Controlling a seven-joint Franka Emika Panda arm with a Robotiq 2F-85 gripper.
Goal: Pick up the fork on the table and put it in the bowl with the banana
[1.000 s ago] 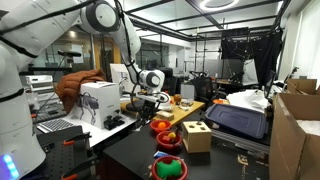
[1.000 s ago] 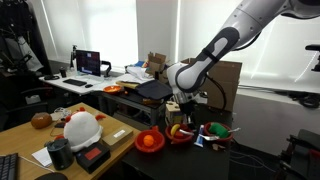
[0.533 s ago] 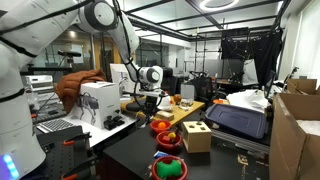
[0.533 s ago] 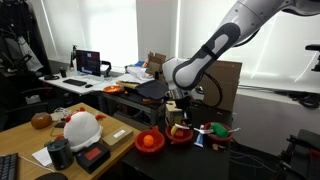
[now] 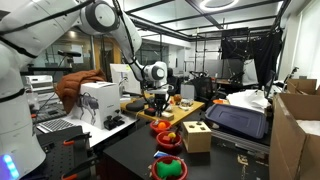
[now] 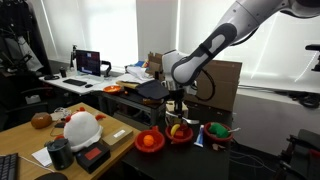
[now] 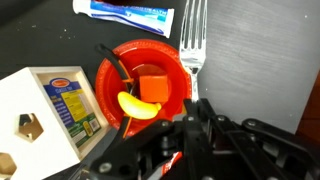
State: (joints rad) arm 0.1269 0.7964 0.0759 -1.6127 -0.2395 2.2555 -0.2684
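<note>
In the wrist view my gripper is shut on the handle of the silvery fork. The fork's tines point away, over the black table. The fork hangs just beside the rim of the red bowl, which holds a yellow banana and an orange cube. In both exterior views the gripper hovers a little above this bowl. The fork is too thin to make out in the first exterior view.
A toothpaste tube lies beyond the bowl. A wooden shape-sorter box stands close beside it. A red bowl with green contents and a light wooden tray are nearby. An orange-filled bowl sits next to it.
The gripper has lifted slightly and shifted sideways toward the bowl with the banana. The bowls and box have not moved.
</note>
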